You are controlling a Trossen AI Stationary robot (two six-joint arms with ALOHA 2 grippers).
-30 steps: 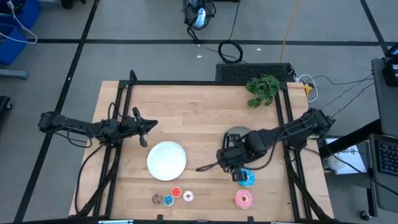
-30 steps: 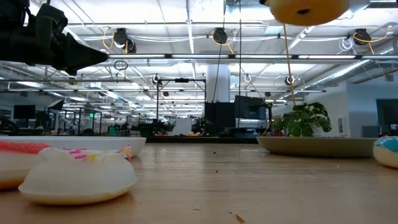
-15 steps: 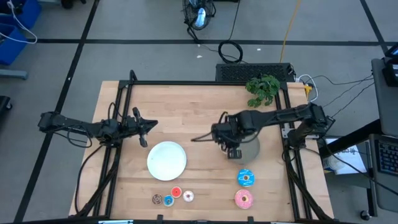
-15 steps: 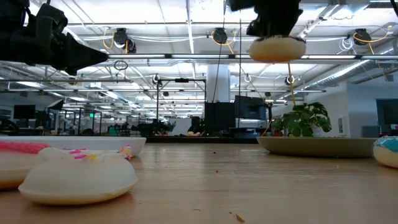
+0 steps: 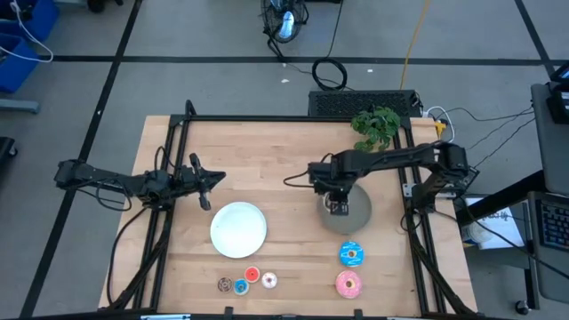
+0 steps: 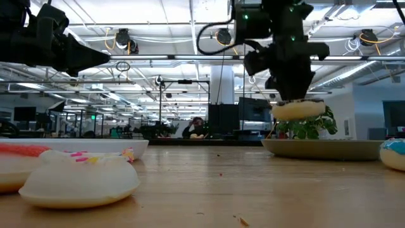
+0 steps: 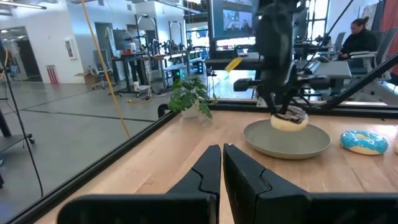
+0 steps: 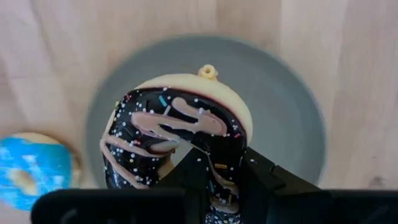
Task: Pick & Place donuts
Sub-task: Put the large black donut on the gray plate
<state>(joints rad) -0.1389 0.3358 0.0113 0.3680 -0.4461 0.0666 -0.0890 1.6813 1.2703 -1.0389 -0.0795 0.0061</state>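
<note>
The chocolate-sprinkled donut [image 8: 177,140] is held in the air directly above the grey plate [image 8: 292,124], not touching it, as the low view shows a gap between the donut and the plate rim. The right gripper [image 5: 337,204] is closed on this donut, with its fingers [image 8: 261,177] pinching the ring. The blue donut [image 5: 352,255] lies on the table near the plate, and the pink frosted donut [image 5: 348,284] is just beyond it at the table edge. The four mini donuts [image 5: 251,282] lie in a cluster below the white plate [image 5: 238,229]. The left gripper [image 7: 222,163] waits at the left side of the table, its fingers pressed together and holding nothing.
</note>
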